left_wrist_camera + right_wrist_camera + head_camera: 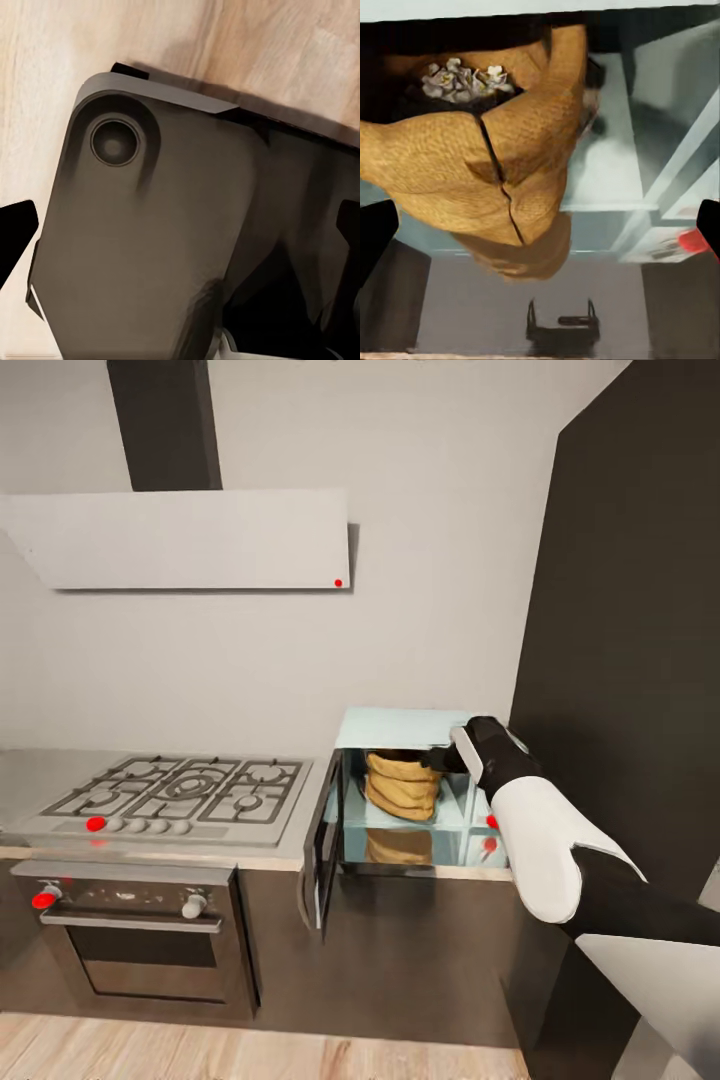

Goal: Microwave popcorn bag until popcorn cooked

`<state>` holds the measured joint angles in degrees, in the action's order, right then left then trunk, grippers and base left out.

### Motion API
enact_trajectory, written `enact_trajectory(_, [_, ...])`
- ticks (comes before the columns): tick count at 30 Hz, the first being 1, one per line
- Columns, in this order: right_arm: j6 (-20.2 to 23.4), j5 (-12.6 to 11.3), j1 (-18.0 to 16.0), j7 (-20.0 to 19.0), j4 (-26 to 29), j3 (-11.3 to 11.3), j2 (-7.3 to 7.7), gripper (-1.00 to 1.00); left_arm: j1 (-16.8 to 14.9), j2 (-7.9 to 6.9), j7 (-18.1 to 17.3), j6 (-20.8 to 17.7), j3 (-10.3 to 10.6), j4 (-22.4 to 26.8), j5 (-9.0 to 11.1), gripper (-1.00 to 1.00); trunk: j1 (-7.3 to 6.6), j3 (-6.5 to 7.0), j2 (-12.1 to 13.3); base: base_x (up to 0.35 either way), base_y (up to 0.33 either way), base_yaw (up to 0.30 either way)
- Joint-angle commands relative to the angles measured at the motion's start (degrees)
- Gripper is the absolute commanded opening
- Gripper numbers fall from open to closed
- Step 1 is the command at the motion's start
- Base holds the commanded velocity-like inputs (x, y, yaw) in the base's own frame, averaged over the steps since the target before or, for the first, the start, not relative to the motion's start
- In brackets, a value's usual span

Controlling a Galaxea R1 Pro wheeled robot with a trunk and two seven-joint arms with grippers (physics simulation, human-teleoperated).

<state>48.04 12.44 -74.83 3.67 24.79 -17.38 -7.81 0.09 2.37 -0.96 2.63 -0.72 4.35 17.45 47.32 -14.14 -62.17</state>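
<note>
Head view: the wrinkled tan-brown popcorn bag (402,785) stands inside the pale mint-white microwave (400,728), its dark-glass door (325,850) swung open, on the grey stone countertop (290,855); the right gripper (447,757) is near the bag's rim, finger state indeterminable. Left wrist view: dark robot housing (150,247) above pale wood floor (225,37); left fingers indeterminable. Right wrist view: black fingertips (375,238) spread apart, bag showing white popcorn (465,79).

A pale grey wall (420,560) is crossed by a white range hood (190,540) under a dark flue (165,422). Below, a steel gas hob (175,792) is set above a built-in oven (135,935) in dark cabinets (400,960). A light wooden floor (200,1050) is seen beneath, and a tall dark panel (630,640) at the right.
</note>
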Motion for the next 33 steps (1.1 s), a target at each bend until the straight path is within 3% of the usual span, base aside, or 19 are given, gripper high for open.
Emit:
enact_trajectory(1, [-0.15,0.51,-0.06,0.0,-1.74,-0.45,-0.05,1.0,0.05,0.01,-0.1,0.1,-0.04,0.05,0.3,1.0,-0.01,-0.06,-0.05,-0.138,0.0,0.0])
enact_trajectory(5, [-7.09,0.83,0.5,0.08,-7.8,-0.34,0.05,1.0,0.03,0.01,-0.1,0.1,0.0,0.05,0.3,1.0,-0.01,-0.06,-0.05,-0.036,0.0,0.0])
enact_trajectory(8, [-12.96,0.73,3.93,0.09,-8.72,-0.21,-0.03,1.0,0.04,0.01,-0.1,0.1,0.02,0.04,0.32,1.0,-0.01,-0.06,-0.05,-0.002,0.0,0.0])
enact_trajectory(15, [-17.85,0.03,4.54,-0.07,-12.5,-0.23,-0.59,1.0,0.06,-0.05,-0.1,0.1,0.02,0.05,0.3,1.0,-0.01,-0.06,-0.05,0.0,0.0,0.0])
enact_trajectory(18, [-25.75,-0.11,4.68,-0.08,-17.77,-0.27,-0.9,1.0,0.04,-0.04,-0.1,0.1,0.02,0.05,0.3,1.0,-0.01,-0.06,-0.05,0.0,0.0,0.0])
enact_trajectory(20, [-34.15,-0.02,5.27,-0.21,-22.02,-0.28,-1.61,1.0,0.03,-0.05,-0.1,0.1,0.02,0.05,0.32,1.0,-0.01,-0.06,-0.05,0.0,0.0,0.0])
enact_trajectory(25, [-49.38,0.41,5.63,-0.32,-24.23,-0.28,-1.74,1.0,0.02,-0.07,-0.1,0.1,0.02,0.04,0.37,1.0,-0.01,-0.06,-0.05,0.0,0.0,0.0])
enact_trajectory(33, [-57.35,0.48,5.99,-0.58,-24.35,-0.2,-2.02,1.0,0.03,-0.02,-0.1,0.1,-0.05,0.13,0.34,1.0,-0.01,-0.06,-0.05,0.0,0.0,0.0])
